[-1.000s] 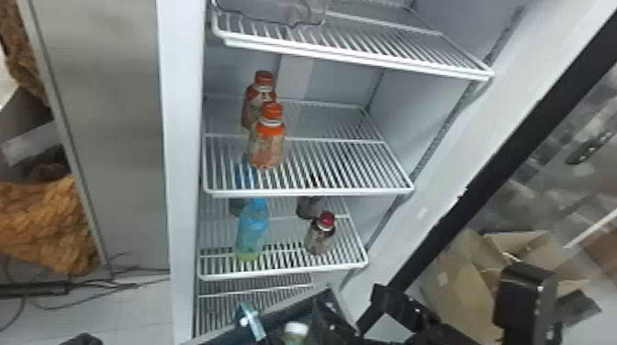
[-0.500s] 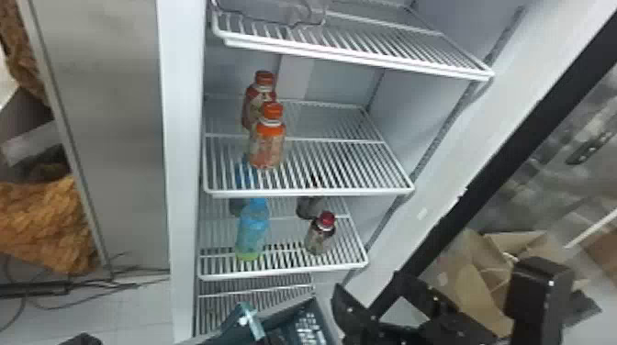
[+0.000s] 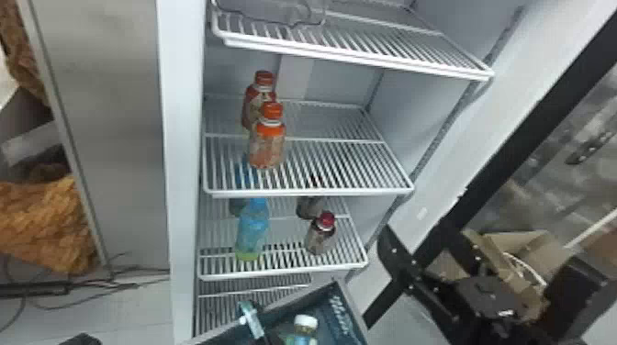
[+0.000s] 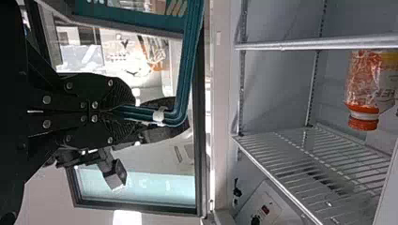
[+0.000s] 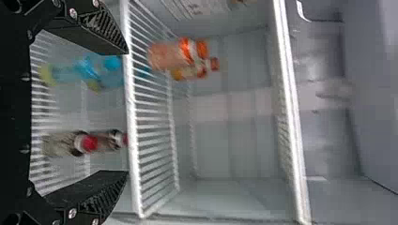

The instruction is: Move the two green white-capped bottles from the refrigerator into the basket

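Note:
In the head view, a white-capped bottle (image 3: 305, 326) stands in the dark teal basket (image 3: 353, 316) at the bottom edge. Beside it, my left gripper (image 3: 268, 338) is at the basket's handle; in the left wrist view the left gripper (image 4: 126, 111) is shut on that teal handle (image 4: 180, 89). To the right of the basket, in front of the refrigerator's right edge, my right gripper (image 3: 415, 238) is raised. In the right wrist view the right gripper (image 5: 127, 112) stands open with nothing held, facing the shelves.
Orange-capped bottles (image 3: 267, 144) stand on the middle shelf (image 3: 349, 156). Below are a blue bottle (image 3: 252, 229) and a red-capped dark bottle (image 3: 320, 236) on the lower shelf (image 3: 284, 266). The open glass door (image 3: 518, 156) slants along the right, with cardboard boxes (image 3: 518, 247) behind it.
My right gripper has moved up and right, from over the basket to beside the refrigerator's right edge. The basket's inside and the white-capped bottle show again. My left gripper still holds the handle.

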